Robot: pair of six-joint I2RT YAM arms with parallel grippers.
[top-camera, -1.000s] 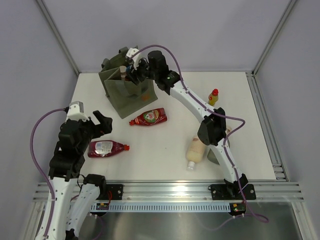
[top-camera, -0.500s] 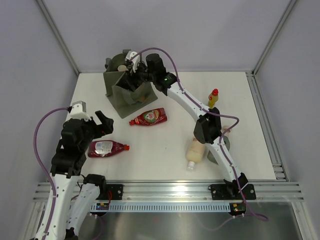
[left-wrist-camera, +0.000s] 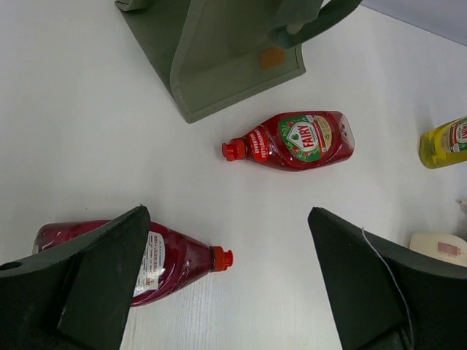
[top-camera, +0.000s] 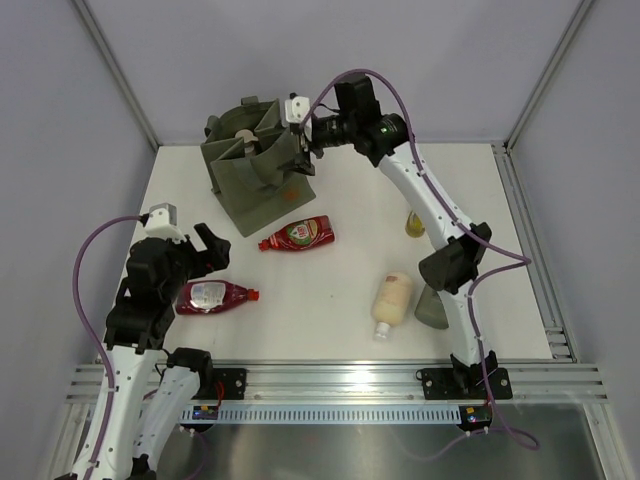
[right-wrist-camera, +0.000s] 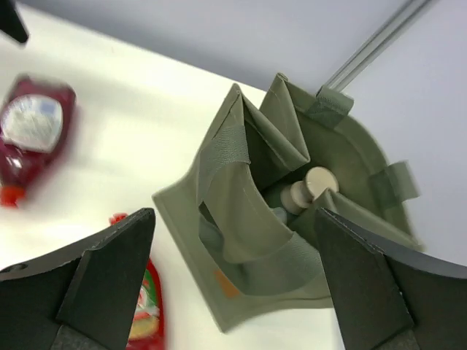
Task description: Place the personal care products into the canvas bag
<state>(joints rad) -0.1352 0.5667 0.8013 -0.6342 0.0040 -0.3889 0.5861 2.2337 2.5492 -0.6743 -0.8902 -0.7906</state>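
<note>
Top external shows me the canvas bag standing open at the far left of the table. My right gripper sits at the bag's right rim, and I cannot tell whether it touches the fabric. On the right wrist camera its fingers are spread wide with nothing between them. The bag's mouth lies below them, with beige pump tops poking up inside.

My left gripper hangs over the near left of the table, jaws wide apart and empty. Just beside it a dark red bottle lies on its side, red cap pointing right. The Fairy bottle, also dark red, lies just in front of the bag with its cap pointing left. The cream bottle lies flat near the right arm, cap toward the near edge. The yellow bottle is partly hidden behind that arm. A grey-green shape sits against the arm's lower link, too hidden to name.
</note>
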